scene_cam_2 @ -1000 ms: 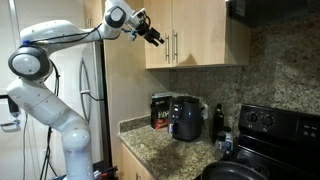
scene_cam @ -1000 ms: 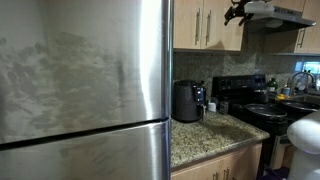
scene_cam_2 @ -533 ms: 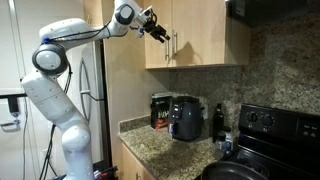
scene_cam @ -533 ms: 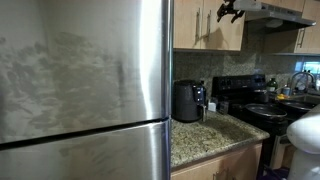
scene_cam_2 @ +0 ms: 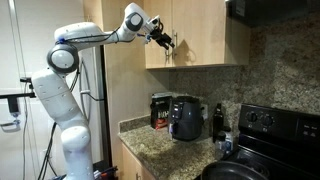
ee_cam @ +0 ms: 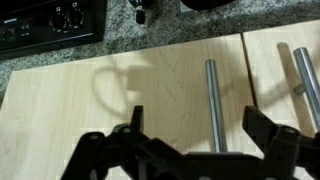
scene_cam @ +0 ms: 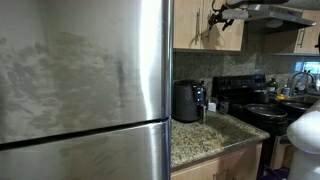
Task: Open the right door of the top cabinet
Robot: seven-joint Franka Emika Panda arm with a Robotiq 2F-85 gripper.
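The top cabinet (scene_cam_2: 200, 58) of light-tan wood hangs above the counter in both exterior views. Its right door (scene_cam_2: 212, 32) (scene_cam: 230, 30) is closed, with a slim silver handle (scene_cam_2: 177, 47) along its left edge. My gripper (scene_cam_2: 166, 42) (scene_cam: 216, 12) is right at the handles. The wrist view stands upside down. There the right door (ee_cam: 100, 100) fills the left side and its handle (ee_cam: 212, 95) runs between my open fingers (ee_cam: 200, 125). The fingers are not closed on it. The left door's handle (ee_cam: 304, 80) is beside it.
A black air fryer (scene_cam_2: 186, 118) (scene_cam: 187, 100), a dark bottle (scene_cam_2: 219, 122) and a boxed item (scene_cam_2: 160, 110) stand on the granite counter (scene_cam_2: 165, 150). A black stove (scene_cam_2: 270, 140) is beside them, a range hood (scene_cam: 275, 12) by the cabinet, and a steel fridge (scene_cam: 85, 90) close by.
My arm has reached toward the cabinet; the gripper has moved from open air in front of the doors up to the handles at the middle seam. The doors have not moved.
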